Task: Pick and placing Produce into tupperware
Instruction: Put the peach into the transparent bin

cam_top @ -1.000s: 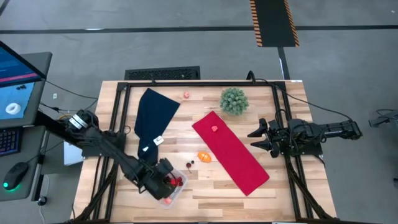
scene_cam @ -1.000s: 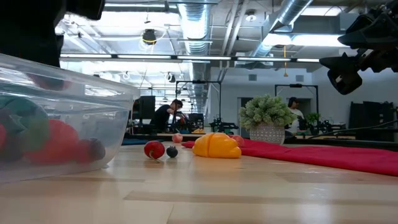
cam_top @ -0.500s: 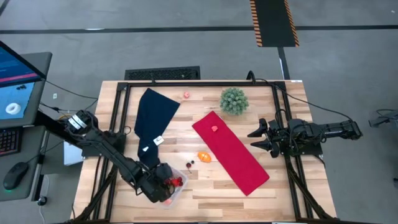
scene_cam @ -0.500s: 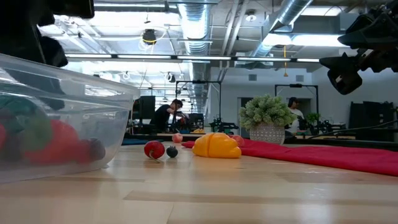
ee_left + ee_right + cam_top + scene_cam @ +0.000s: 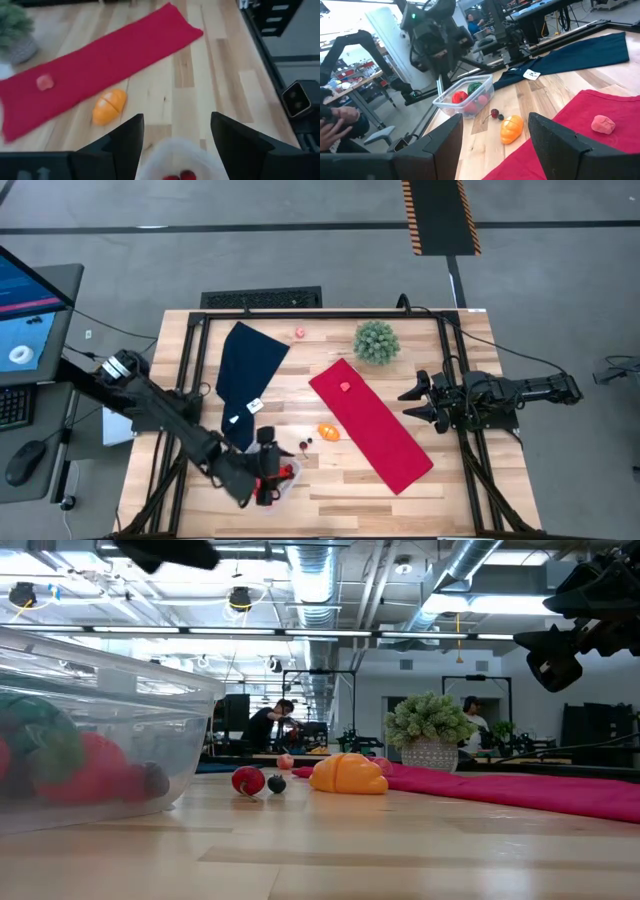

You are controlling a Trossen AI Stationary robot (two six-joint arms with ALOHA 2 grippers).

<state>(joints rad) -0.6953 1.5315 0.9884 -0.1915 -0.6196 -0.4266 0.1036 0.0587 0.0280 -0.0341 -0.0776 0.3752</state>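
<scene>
The tupperware (image 5: 283,477) is sitting beside the red cloth (image 5: 370,424), holding produce. The left tool (image 5: 265,465) is hovering above it, fingers spread, apparently having released an item.

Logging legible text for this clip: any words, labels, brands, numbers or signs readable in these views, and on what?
No text can be read in any view.
White tag on the dark blue cloth: too small to tell whether it carries print.
Monitor screen left of the table: blurred shapes only, no readable words.
Black-and-yellow striped floor marking: a pattern, no lettering.
</scene>
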